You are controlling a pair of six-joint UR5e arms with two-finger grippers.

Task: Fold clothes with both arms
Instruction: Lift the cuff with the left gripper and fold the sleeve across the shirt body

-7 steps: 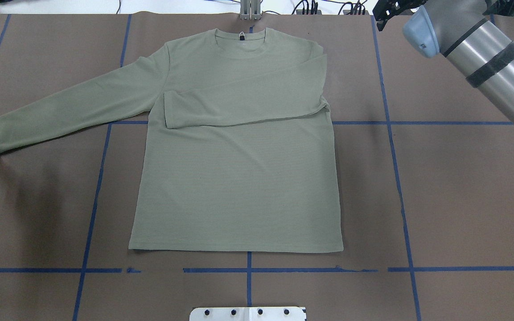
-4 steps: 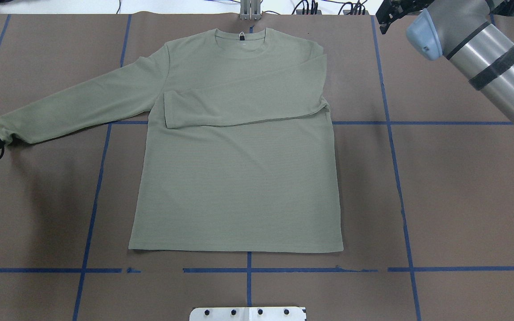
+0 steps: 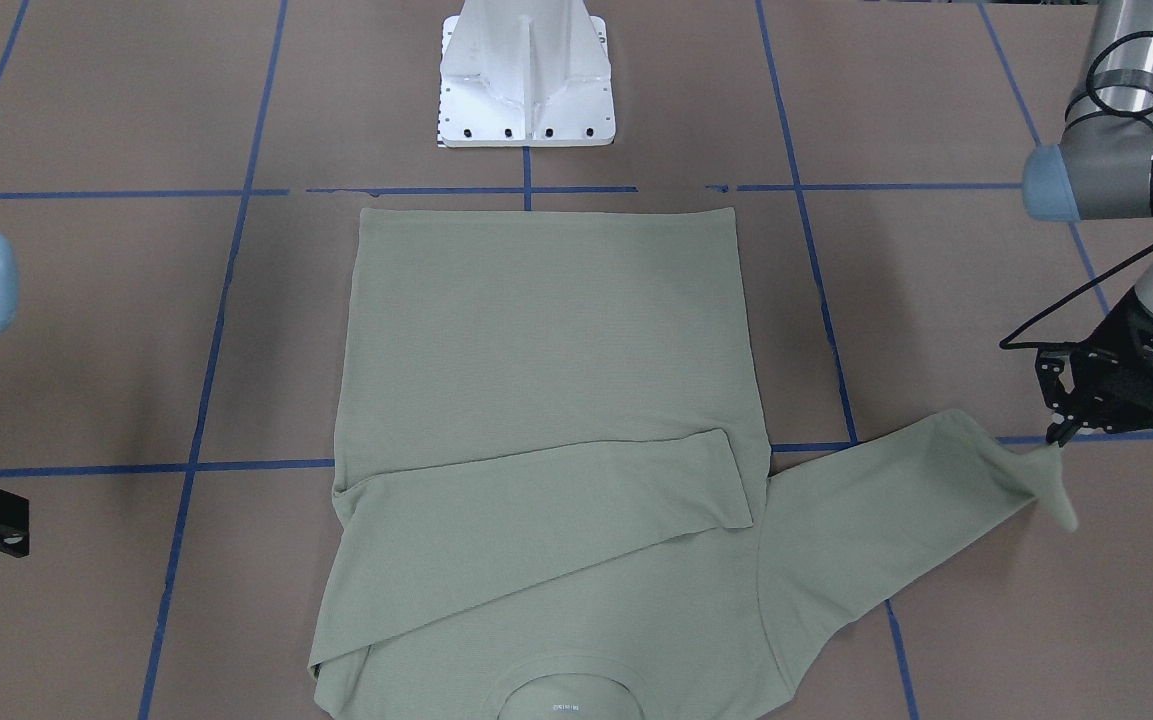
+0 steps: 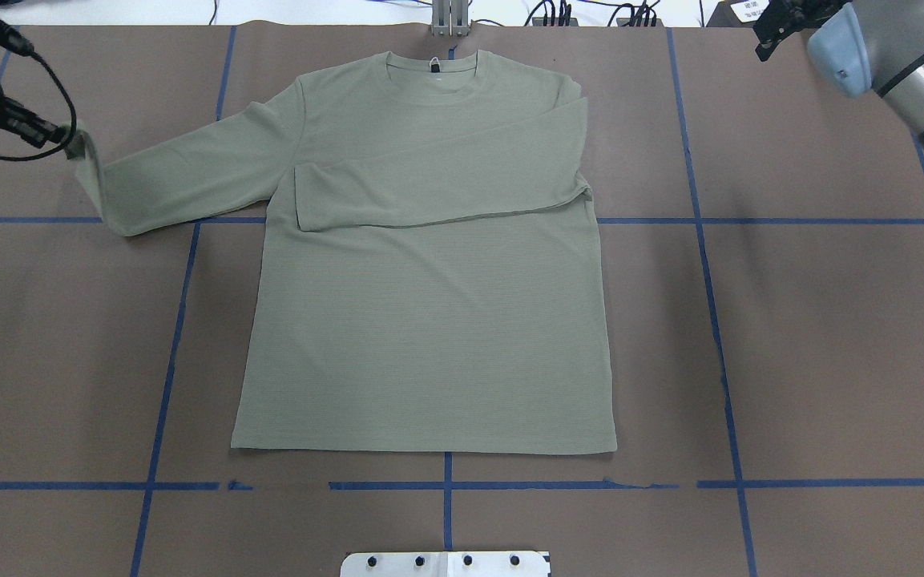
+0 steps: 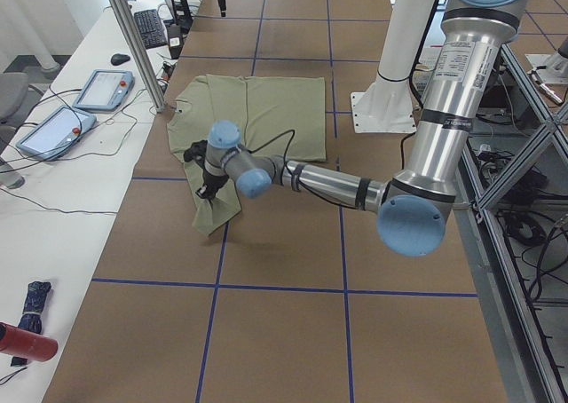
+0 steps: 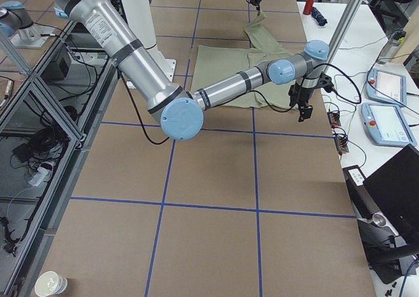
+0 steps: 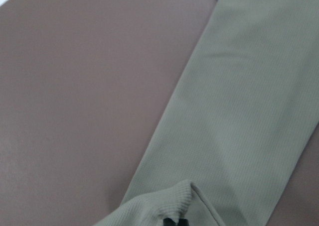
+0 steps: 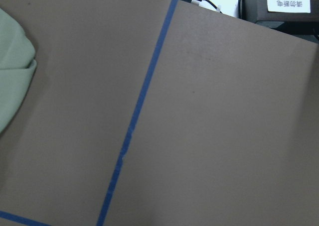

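Note:
The pale green long-sleeved shirt lies flat on the brown table, neck away from the robot. One sleeve is folded across the chest. The other sleeve stretches out to the overhead view's left, its end lifted and bent over. My left gripper is shut on that cuff, and in the front-facing view the left gripper holds it well above the table. My right gripper hangs at the far right corner, off the shirt. Its wrist view shows bare table, a shirt edge and a labelled dark box, with nothing between the fingers.
The white base pedestal stands at the near edge behind the hem. Blue tape lines cross the brown table. A side table with teach pendants and cables runs along the far edge. A labelled dark box sits near the right gripper.
My left gripper has lifted the sleeve cuff and carried it away from the robot and inward, bending the sleeve end over. The right arm has pulled back further to the right.

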